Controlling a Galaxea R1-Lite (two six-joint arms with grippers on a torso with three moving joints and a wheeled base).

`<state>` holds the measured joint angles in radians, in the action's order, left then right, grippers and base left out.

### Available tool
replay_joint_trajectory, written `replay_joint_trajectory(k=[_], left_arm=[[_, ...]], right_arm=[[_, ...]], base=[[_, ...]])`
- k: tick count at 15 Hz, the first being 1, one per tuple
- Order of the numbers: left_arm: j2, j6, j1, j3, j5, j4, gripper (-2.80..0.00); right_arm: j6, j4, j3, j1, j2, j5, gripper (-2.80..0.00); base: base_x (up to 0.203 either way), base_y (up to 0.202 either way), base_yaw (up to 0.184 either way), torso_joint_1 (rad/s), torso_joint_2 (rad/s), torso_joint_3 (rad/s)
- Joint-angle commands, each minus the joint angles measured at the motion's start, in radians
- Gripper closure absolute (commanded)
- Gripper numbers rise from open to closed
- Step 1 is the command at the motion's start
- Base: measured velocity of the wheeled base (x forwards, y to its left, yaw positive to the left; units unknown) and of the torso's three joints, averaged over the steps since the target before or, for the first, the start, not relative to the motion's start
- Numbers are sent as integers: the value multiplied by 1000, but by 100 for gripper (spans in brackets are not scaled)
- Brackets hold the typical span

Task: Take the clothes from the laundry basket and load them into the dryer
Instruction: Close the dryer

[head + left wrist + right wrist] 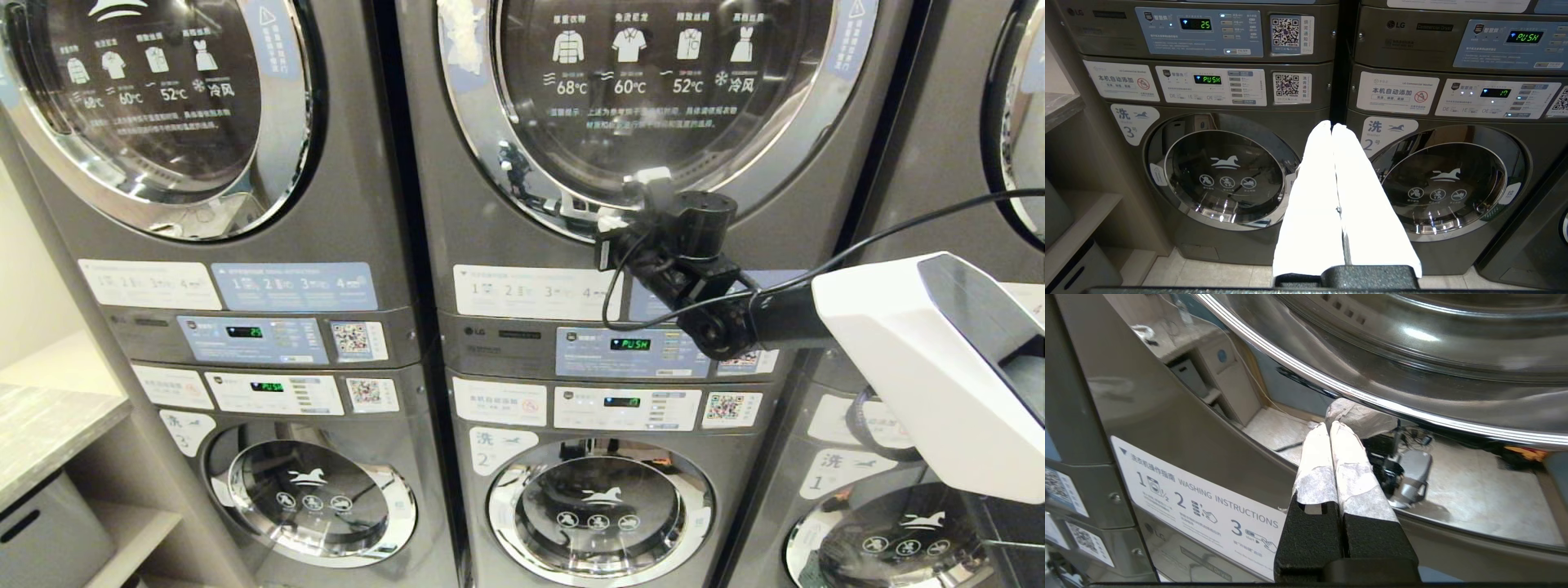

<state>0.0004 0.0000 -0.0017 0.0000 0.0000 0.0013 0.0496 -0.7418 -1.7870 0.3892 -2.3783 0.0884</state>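
Neither the clothes nor the laundry basket shows in any view, so where they lie cannot be told. The dryer [645,106] stands straight ahead of the right gripper [633,196], its round glass door shut and its top cut off by the head view's edge. The gripper's white-wrapped fingertips [1331,445] are pressed together with nothing between them, right up at the lower chrome rim of that door [1372,396]; whether they touch the rim cannot be made out. From the head, the gripper's black body and a looping cable [620,278] cover part of the rim and the instruction stickers below it, and the white forearm [922,359] blocks much of the machine to the right.

Below the gripper, the dryer's display [630,344] reads PUSH in green. The right wrist view alone gives the close bright rim with room reflections and a washing-instructions label [1208,506] beside the fingers.

The left gripper [1332,126] is out of the head view; its own camera shows its white fingers closed together, empty, pointing between two lower washers [1224,175] with horse logos. To one side a grey bin [1090,269] sits low on a shelf, half cut off.
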Motion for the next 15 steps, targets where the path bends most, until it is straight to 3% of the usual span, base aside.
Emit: replay_joint_trajectory(k=[1, 7, 15], left_arm=[[1, 0, 0, 0, 0, 0, 0], [0, 0, 0, 0, 0, -1, 0], [0, 0, 0, 0, 0, 0, 0]], right_arm=[[-1, 20, -15, -6, 4, 21, 0], [-8, 83, -78, -12, -10, 112, 0], [-3, 109, -146, -35, -49, 156, 0]], base=[[0, 0, 0, 0, 0, 0], [0, 0, 0, 0, 0, 0], [0, 0, 0, 0, 0, 0]])
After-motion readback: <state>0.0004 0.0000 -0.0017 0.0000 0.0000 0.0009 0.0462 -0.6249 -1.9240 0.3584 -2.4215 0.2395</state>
